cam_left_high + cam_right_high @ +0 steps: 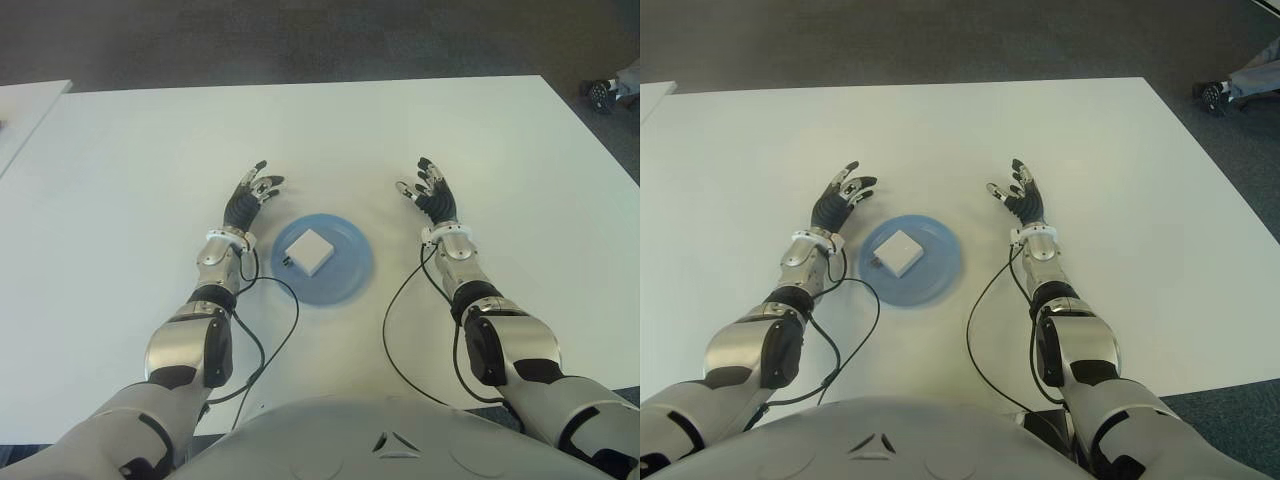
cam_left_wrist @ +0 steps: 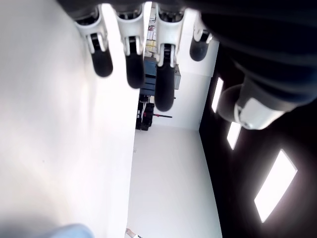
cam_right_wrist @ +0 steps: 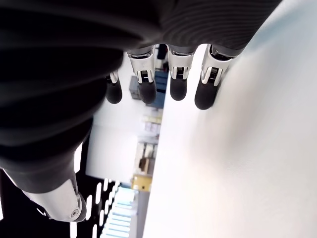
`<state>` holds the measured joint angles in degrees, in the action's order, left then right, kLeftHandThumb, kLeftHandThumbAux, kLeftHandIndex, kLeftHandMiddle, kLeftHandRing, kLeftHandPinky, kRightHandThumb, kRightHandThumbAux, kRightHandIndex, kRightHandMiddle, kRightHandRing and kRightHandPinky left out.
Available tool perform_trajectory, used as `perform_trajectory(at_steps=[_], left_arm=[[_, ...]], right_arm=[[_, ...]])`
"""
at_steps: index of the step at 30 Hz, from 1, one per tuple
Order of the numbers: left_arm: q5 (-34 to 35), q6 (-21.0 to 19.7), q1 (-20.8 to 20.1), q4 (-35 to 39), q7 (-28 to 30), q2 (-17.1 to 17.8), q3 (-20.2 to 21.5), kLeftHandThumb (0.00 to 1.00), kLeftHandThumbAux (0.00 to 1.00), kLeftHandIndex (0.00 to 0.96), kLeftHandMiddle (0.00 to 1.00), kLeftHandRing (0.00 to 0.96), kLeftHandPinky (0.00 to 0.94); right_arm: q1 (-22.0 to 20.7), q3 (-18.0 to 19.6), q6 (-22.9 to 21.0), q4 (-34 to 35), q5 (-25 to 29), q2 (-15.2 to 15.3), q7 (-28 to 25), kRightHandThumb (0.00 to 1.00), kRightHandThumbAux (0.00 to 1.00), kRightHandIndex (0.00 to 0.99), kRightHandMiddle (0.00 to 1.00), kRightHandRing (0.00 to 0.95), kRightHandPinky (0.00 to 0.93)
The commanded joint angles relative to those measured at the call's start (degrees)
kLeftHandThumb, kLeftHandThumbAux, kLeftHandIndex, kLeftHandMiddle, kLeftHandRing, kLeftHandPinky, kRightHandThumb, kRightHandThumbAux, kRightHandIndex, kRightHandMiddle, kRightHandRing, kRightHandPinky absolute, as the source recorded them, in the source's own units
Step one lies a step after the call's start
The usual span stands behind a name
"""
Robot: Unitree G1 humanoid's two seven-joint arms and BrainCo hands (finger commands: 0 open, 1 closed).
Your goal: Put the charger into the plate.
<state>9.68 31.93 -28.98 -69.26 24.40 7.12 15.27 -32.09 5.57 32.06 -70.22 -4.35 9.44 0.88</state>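
Observation:
A white square charger (image 1: 308,251) lies inside the round blue plate (image 1: 350,268) near the table's front middle. My left hand (image 1: 252,196) shows just left of the plate, fingers spread and holding nothing. My right hand (image 1: 428,192) shows to the right of the plate, a short gap away, also spread with nothing in it. In the wrist views the left fingers (image 2: 133,64) and the right fingers (image 3: 177,82) extend straight over the bare white tabletop.
The white table (image 1: 330,140) stretches wide behind and to both sides of the plate. Black cables (image 1: 270,330) run from both forearms along the near edge. A second white table edge (image 1: 25,100) shows far left, dark floor beyond.

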Motion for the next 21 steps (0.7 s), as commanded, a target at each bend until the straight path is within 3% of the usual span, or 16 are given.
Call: perform_trajectory(at_steps=[1,21], left_arm=[[0.0,-0.8,2.3,-1.4,-2.3,-0.1,0.5,0.098,0.492,0.009,0.029,0.028,0.025],[-0.7,3.1,2.6,-1.8,-4.1,-0.9,0.0,0.036,0.526,0.000,0.000,0.000,0.000]], right_arm=[[5.5,-0.9,-4.6,-3.3,-0.4,-2.2,-1.5,0.100,0.707,0.000,0.001,0.000,0.000],[6.5,-2.7,-5.0,-3.2,-1.1,-1.7,-3.6,0.100,0.693,0.000,0.000,0.000,0.000]])
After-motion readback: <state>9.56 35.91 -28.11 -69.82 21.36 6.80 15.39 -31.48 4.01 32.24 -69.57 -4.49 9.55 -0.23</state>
